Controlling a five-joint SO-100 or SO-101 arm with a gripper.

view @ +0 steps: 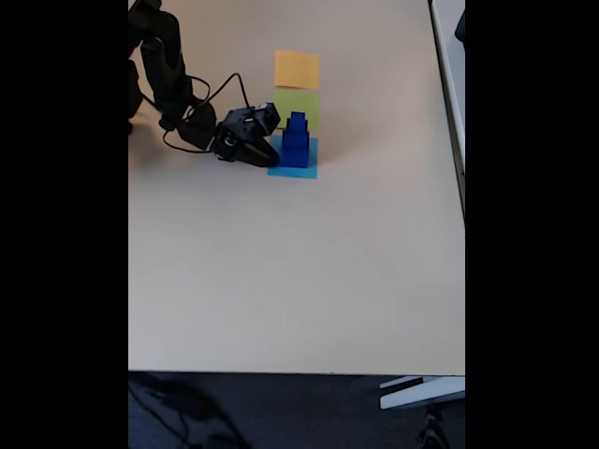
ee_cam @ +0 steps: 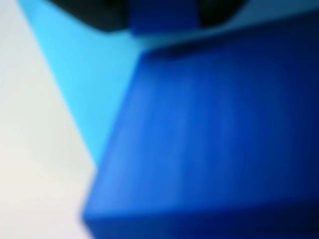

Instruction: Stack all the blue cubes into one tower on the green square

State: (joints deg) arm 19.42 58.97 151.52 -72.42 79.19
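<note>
The dark royal-blue cubes (view: 295, 142) form a stepped tower on the flat light-blue paper square (view: 293, 170), not on the lime-green paper square (view: 296, 101) behind it; the transfer remains. The black gripper (view: 271, 140) sits just beside the tower; I cannot tell its fingers' spacing.

The wrist view is badly out of focus: the large dark royal-blue cube (ee_cam: 209, 139) is a smear with soft edges. The fixed view is small, black-barred on both sides, evenly and softly lit; the beige matte tabletop (view: 299, 271) shows faint shadows and no glare
</note>
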